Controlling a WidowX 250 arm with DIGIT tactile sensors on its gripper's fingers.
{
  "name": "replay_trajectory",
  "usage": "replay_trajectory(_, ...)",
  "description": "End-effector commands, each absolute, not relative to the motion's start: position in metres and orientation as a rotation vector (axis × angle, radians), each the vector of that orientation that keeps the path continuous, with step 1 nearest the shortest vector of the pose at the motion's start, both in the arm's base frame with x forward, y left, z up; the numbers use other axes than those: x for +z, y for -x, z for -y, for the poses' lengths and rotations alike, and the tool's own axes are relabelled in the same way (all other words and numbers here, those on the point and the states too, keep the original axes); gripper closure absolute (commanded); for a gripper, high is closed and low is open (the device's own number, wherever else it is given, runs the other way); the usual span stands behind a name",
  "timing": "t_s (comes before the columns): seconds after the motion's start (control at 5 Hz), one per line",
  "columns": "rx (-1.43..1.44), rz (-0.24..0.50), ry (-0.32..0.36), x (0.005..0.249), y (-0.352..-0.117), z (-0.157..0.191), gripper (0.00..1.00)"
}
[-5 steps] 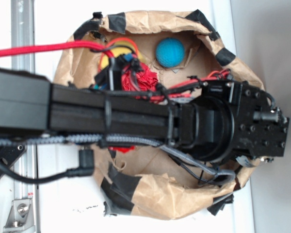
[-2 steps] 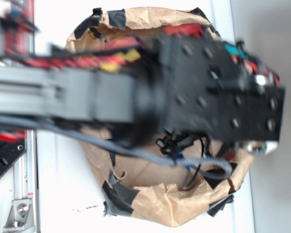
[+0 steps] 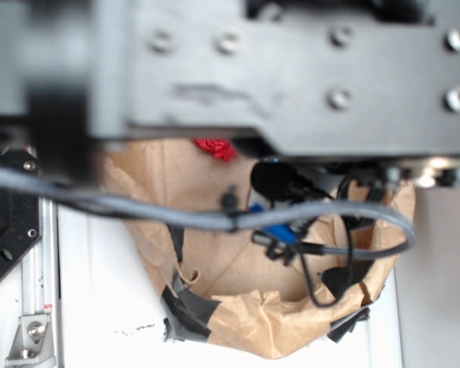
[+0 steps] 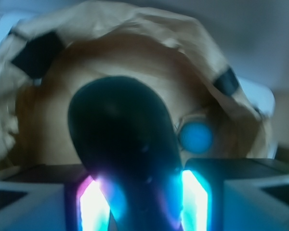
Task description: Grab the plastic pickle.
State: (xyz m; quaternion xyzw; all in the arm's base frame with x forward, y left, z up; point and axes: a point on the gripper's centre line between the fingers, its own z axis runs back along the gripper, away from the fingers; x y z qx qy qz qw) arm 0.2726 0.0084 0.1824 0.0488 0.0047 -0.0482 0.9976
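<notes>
In the wrist view, the two glowing finger pads point(image 4: 94, 204) of the gripper point(image 4: 144, 207) sit at the lower left and lower right of a dark green, smooth, sausage-shaped plastic pickle point(image 4: 123, 149). It fills the lower centre of the frame and stands up between them, so the claw looks clamped on it, with each pad against a flank. Behind it the crumpled brown paper bag with black tape patches point(image 4: 135, 33) spreads across the upper frame. To the right of the pickle, a blurred blue round ball point(image 4: 196, 137) lies inside the bag, apart from the pickle.

In the exterior view, the black arm body point(image 3: 261, 69) crosses the top of the frame, close to the camera and blurred. A grey cable point(image 3: 138, 215) loops beneath it over the bag's open mouth. The pickle itself is not visible there.

Judging from this, the grasp is made and the step in hand is carrying it clear. Doing that well calls for steady squeeze pressure, since the glossy plastic may slip, and a straight lift so neither pickle nor cable snags the bag's rim.
</notes>
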Motion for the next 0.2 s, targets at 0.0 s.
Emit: replay_trajectory(0.0,0.105,0.082,-0.055,0.1918,-0.2645,0.0145,1.0)
